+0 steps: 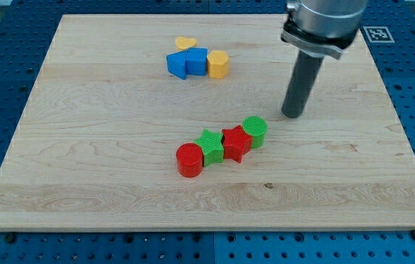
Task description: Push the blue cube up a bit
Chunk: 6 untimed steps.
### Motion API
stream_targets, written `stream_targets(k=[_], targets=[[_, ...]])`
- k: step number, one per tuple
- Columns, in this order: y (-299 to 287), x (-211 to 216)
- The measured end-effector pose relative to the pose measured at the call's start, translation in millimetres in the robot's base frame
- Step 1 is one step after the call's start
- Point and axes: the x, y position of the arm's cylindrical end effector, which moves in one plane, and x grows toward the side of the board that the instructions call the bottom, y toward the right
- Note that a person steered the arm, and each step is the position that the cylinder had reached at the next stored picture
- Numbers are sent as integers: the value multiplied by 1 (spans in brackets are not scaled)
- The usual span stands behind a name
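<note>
The blue cube (pixel 196 60) sits near the view's top centre on the wooden board (pixel 83 147). It touches a second blue block (pixel 177 64) on its left, a yellow hexagonal block (pixel 218 64) on its right and a yellow heart (pixel 185 44) above it. My tip (pixel 292 115) rests on the board well to the right of and below the blue cube, apart from it. It stands just up and right of the green cylinder (pixel 255 131).
A diagonal row lies mid-board: red cylinder (pixel 190 160), green star (pixel 210 145), red star (pixel 235 143) and the green cylinder, touching one another. The board lies on a blue perforated table (pixel 2 66).
</note>
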Motion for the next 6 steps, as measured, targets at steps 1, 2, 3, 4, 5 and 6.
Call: stream_targets(k=[1, 2, 3, 4, 5, 6], targets=[[-30, -14], [-45, -17], [-112, -24], [-168, -48], [-170, -59], [-155, -66]])
